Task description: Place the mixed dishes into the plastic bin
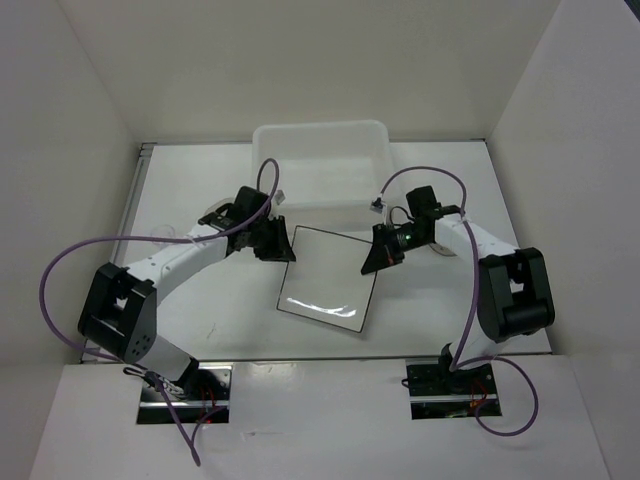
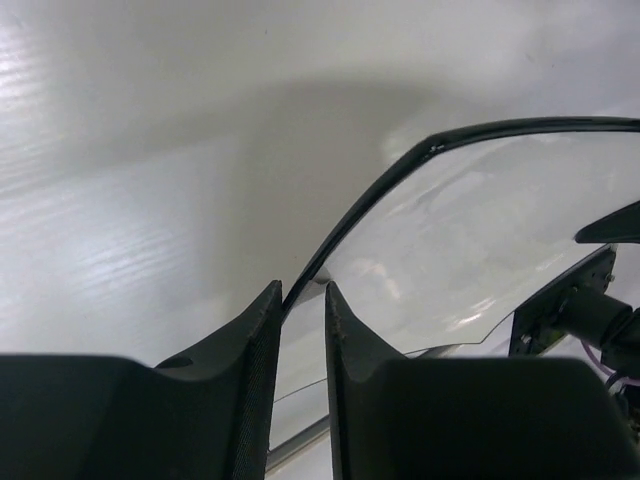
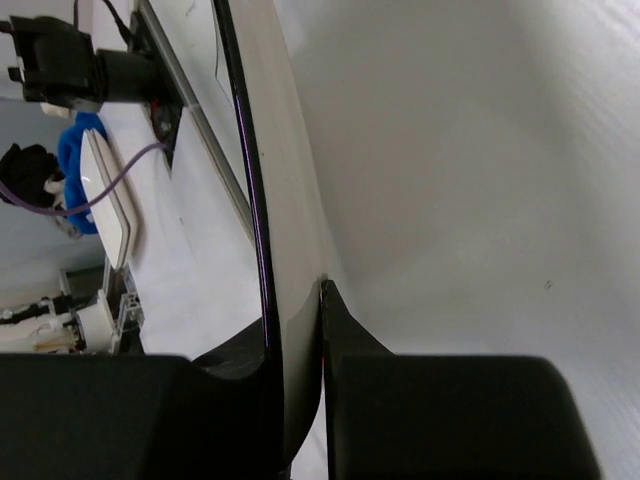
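The square white plate (image 1: 325, 275) with a thin dark edge lies just in front of the plastic bin (image 1: 320, 132), held between both grippers. My left gripper (image 1: 285, 243) is at the plate's left edge; in the left wrist view the plate (image 2: 470, 250) has its rim between that gripper's (image 2: 303, 290) nearly closed fingers. My right gripper (image 1: 377, 262) is at the plate's right edge; in the right wrist view it (image 3: 295, 290) is shut on the plate's rim (image 3: 285, 150). A greyish translucent saucer (image 1: 213, 213) and a faint clear cup (image 1: 165, 236) sit by the left arm.
White walls enclose the table on three sides. The bin stands against the back wall in the middle. Purple cables loop from both arms. The right arm's base (image 2: 585, 310) shows beyond the plate in the left wrist view.
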Motion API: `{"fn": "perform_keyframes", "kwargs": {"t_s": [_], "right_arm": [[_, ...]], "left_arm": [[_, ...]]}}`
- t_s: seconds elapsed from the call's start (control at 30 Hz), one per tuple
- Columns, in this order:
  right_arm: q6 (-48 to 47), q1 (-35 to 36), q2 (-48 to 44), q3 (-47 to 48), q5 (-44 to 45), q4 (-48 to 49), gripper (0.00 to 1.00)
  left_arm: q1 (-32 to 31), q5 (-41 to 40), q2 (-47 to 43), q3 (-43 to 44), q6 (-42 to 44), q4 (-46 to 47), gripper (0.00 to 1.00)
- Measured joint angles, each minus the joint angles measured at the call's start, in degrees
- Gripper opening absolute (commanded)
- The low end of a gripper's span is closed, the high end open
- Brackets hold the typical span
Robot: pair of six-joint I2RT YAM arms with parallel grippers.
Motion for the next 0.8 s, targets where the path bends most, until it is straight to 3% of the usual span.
{"fn": "perform_keyframes", "kwargs": {"t_s": [0.8], "right_arm": [[4.66, -1.4, 0.46, 1.66, -2.14, 0.0, 0.07]], "left_arm": [[-0.5, -2.95, 3.04, 2.93, -0.98, 1.51, 0.0]]}}
